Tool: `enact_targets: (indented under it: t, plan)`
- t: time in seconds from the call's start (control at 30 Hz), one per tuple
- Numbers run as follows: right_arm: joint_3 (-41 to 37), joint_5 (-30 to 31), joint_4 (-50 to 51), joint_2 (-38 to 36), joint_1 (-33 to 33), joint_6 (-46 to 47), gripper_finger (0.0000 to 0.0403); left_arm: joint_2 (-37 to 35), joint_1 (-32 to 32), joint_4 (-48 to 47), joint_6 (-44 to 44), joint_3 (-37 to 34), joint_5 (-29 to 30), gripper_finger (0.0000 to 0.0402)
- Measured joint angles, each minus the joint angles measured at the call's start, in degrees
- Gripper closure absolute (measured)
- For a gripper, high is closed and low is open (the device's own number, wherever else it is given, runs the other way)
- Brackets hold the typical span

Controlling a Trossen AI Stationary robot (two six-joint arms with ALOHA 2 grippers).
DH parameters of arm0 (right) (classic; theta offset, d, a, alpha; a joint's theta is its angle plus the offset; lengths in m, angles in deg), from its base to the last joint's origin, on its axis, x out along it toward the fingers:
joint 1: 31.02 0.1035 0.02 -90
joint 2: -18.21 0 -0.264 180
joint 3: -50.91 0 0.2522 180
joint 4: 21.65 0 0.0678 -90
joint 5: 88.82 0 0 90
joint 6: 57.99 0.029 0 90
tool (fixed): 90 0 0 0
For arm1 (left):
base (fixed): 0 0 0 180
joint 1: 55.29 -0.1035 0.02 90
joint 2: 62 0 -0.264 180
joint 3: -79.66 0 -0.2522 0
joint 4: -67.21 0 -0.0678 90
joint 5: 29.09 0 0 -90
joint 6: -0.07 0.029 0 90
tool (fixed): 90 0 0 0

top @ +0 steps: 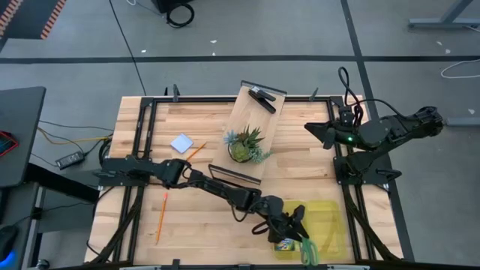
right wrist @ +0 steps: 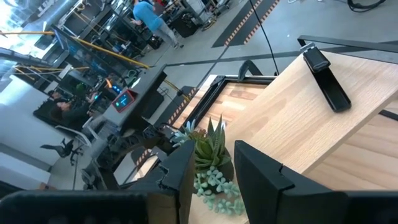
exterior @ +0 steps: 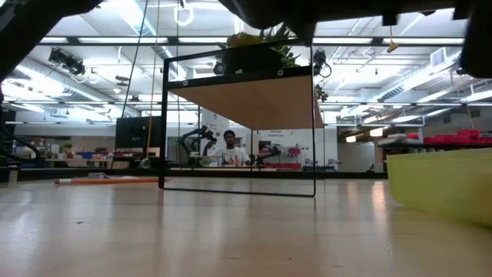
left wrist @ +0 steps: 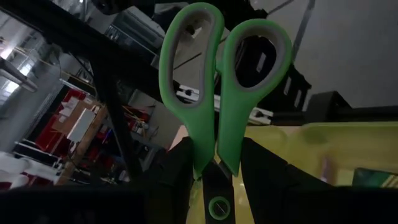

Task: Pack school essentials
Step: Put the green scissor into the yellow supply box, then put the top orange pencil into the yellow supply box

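Note:
My left gripper (top: 295,226) reaches to the near right of the table and is shut on the green-handled scissors (left wrist: 217,93). Their handle loops (top: 307,249) stick out past the fingertips over the near left part of the yellow bin (top: 330,217). The yellow-green crayon box (top: 283,244) lies in the bin's near left corner. One orange pencil (top: 161,217) lies on the table at the near left, another (top: 196,151) next to the pale pad (top: 182,142). My right gripper (top: 311,129) hangs only partly open at the far right, holding nothing. My left gripper pinches the scissors between its two fingers at the handle shanks (left wrist: 217,163), just past the pivot screw (left wrist: 217,206). The fingers lie along the scissors, nearly level, pointing toward the table's near right corner. The two loops stand out beyond the fingertips; the blades are hidden behind the fingers.
A tilted wooden shelf (top: 251,124) in a black frame stands mid-table, with a black clip-like object (top: 262,97) on its far end and a spiky potted plant (top: 246,144) at its near end. In the low view a person shows in the room behind.

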Motion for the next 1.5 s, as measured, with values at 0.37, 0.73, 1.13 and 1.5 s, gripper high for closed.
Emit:
enact_targets:
  t: [0.37,0.73,1.13,1.5]
  plan:
    - [0.00,0.02,-0.06,0.00,0.00,0.02,0.0283,1.89,-0.80,-5.50,1.14,0.42,0.44,0.0275]
    - [0.00,0.20,-0.02,0.02,0.00,-0.46,0.0283,1.97,-0.84,-12.52,1.82,0.14,-0.39,0.0246]
    - [0.00,0.20,-0.04,0.02,0.00,-0.48,0.0283,1.95,-0.84,-12.85,1.87,0.14,-0.14,0.0200]
    - [0.00,0.07,-0.04,0.02,0.00,-1.18,0.0283,1.01,0.90,-14.75,-9.27,1.53,2.23,0.0223]
